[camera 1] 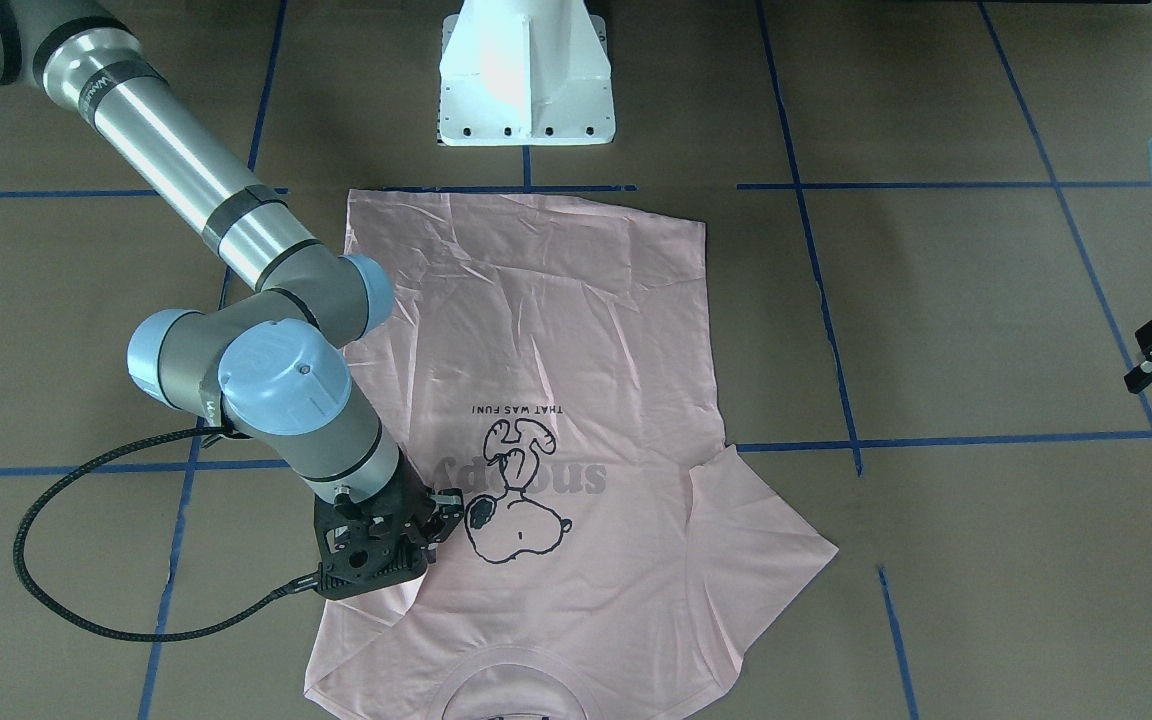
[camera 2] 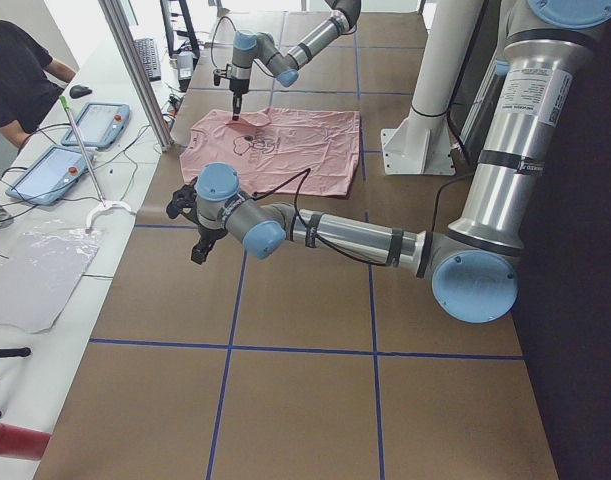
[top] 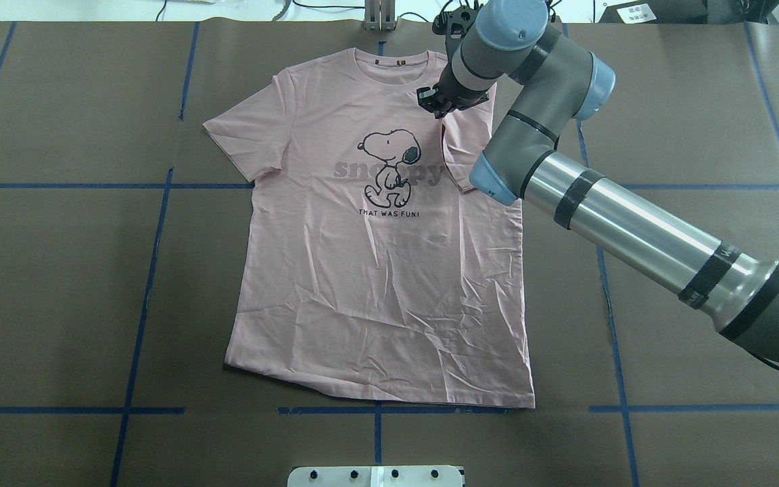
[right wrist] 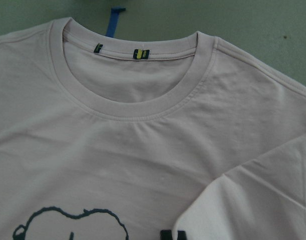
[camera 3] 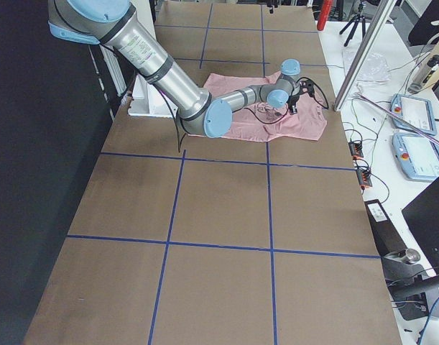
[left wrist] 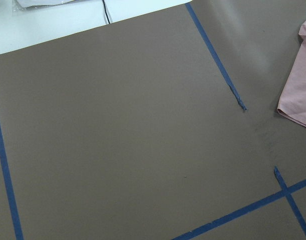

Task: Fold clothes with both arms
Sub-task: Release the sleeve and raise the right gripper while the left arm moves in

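The pale pink T-shirt [top: 376, 270] lay print-up in the middle of the table [top: 58, 270], with its collar [right wrist: 137, 107] at the far edge from the robot and its hem near the white pedestal [camera 1: 526, 80]. The right gripper [top: 433, 103] stood beside the printed dog's head, at the top of a sleeve [top: 460, 145] folded inward across the chest. Its jaws were nearly shut, and they pinched cloth. The left gripper [camera 1: 1146, 368] hung far to the left, well apart from the shirt; its jaws were wide open. Brown paper covered the table, marked into squares by blue tape [top: 153, 270]. Beyond the far edge a person in a dark top [camera 2: 15, 70] sat by control tablets [camera 2: 95, 125]. The cloth was creased low down, and the dog outline [top: 389, 166] overlapped grey lettering.
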